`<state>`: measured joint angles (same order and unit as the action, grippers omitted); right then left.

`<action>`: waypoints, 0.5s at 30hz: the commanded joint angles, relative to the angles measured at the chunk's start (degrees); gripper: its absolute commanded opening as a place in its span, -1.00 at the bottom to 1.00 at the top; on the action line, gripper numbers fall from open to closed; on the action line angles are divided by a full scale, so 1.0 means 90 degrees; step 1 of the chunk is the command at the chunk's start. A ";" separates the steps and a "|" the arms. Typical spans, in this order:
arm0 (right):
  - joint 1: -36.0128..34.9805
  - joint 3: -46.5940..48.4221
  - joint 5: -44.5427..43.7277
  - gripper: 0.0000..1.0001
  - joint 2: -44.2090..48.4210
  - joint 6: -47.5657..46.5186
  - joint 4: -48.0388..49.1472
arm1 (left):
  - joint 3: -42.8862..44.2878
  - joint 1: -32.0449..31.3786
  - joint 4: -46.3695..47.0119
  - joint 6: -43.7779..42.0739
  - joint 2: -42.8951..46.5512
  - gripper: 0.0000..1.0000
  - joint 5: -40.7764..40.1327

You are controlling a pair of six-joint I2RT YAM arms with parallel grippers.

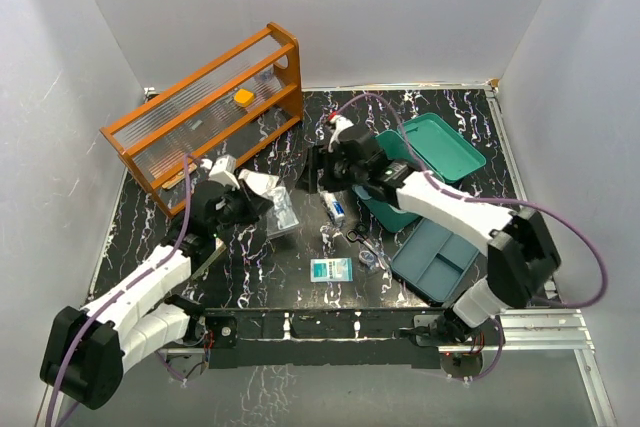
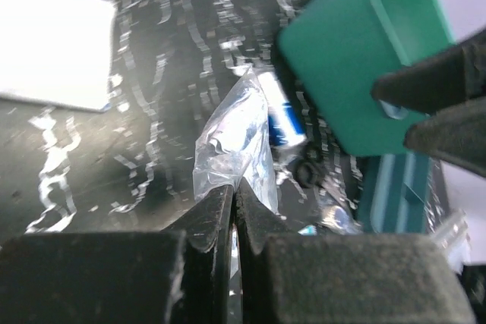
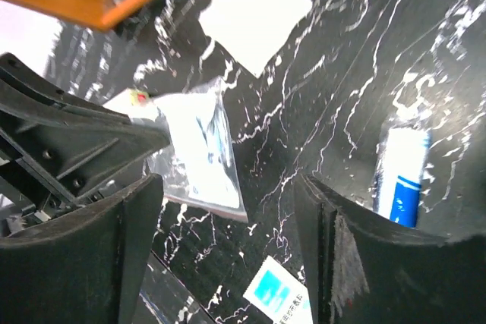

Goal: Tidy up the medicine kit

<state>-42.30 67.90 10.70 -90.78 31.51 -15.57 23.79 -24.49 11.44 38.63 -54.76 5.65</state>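
The medicine kit (image 1: 445,144) lies right of the left gripper (image 2: 234,187), whose edge-pinched clear pouch (image 2: 235,138) could slip or snag the wide-open right gripper (image 3: 228,184).

The medicine kit (image 1: 445,147), a teal-green plastic box with rounded corners, stands open on the right side of the table (image 1: 262,265), with its lid laid back.

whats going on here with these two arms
The left end effector is shut on the edge of a clear plastic bag. The right end effector is open over the table, holding nothing, with a blue-and-white tube beside it. The teal medicine kit lies open, and a small printed packet lies loose on the table in front of it.
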 commanded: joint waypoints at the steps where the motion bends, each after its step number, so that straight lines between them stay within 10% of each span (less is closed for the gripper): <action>1: 0.0263 -0.0249 0.0239 0.41 0.0936 -0.0258 0.0652 | 0.0851 0.0026 -0.0073 -0.0617 0.0085 -1.00 0.1483; 9: 0.0510 -0.1295 -0.0503 0.47 0.2722 -0.0309 0.1776 | 0.1737 0.0026 0.0181 -0.1020 -0.0140 -1.00 0.3165; 15: 0.0514 -0.1326 0.0720 0.45 0.2876 -0.0323 0.1931 | 0.2076 0.0026 0.0555 -0.0897 -0.0341 -1.00 0.4012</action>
<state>-37.76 55.59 10.41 -65.12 29.76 -4.34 39.46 -24.49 13.08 31.18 -57.36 33.26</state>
